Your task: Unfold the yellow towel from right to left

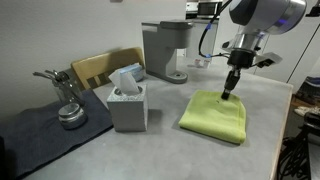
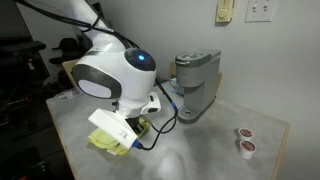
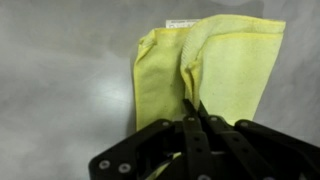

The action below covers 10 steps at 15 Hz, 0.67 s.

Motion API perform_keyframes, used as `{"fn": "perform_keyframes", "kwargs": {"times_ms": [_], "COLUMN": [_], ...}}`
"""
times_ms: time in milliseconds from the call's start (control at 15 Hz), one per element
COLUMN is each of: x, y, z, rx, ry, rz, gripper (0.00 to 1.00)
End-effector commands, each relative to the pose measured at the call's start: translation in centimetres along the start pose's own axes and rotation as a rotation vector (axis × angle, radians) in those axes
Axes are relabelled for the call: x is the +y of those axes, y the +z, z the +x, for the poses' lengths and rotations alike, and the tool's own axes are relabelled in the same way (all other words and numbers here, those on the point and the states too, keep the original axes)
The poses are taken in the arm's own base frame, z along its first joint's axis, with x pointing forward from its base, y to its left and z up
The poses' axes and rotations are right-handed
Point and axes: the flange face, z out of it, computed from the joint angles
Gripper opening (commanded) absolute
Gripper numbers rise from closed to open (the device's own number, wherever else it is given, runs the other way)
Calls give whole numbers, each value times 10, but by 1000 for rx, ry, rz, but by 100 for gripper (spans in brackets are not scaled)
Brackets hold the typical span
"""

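The yellow towel (image 1: pixel 214 117) lies folded on the grey table. My gripper (image 1: pixel 230 91) stands over its far edge, pointing down. In the wrist view the towel (image 3: pixel 160 75) fills the middle, and the fingers (image 3: pixel 192 106) are shut on a raised ridge of the cloth, which puckers up between the tips. In an exterior view the towel (image 2: pixel 104 142) shows on both sides of the gripper; the fingers are hidden there.
A grey tissue box (image 1: pixel 127 100) stands left of the towel. A coffee machine (image 1: pixel 165 50) stands behind it and also shows in an exterior view (image 2: pixel 196 84). A metal utensil stand (image 1: pixel 68 108) sits on a dark mat. Two coffee pods (image 2: pixel 245 140) lie near the table's edge.
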Motion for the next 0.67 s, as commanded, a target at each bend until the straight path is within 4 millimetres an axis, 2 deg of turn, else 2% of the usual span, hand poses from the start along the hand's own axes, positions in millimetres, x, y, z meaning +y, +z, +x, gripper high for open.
{"fn": "perform_keyframes", "kwargs": {"times_ms": [0,267,600], "x": [-23,-50,-103], "y": [-12,-11,16], "z": [3,9,15], "rx": [32,28,1], "ry": [-50,-70,-125], "rz": [19,37,59], "gripper": [1,1,1]}}
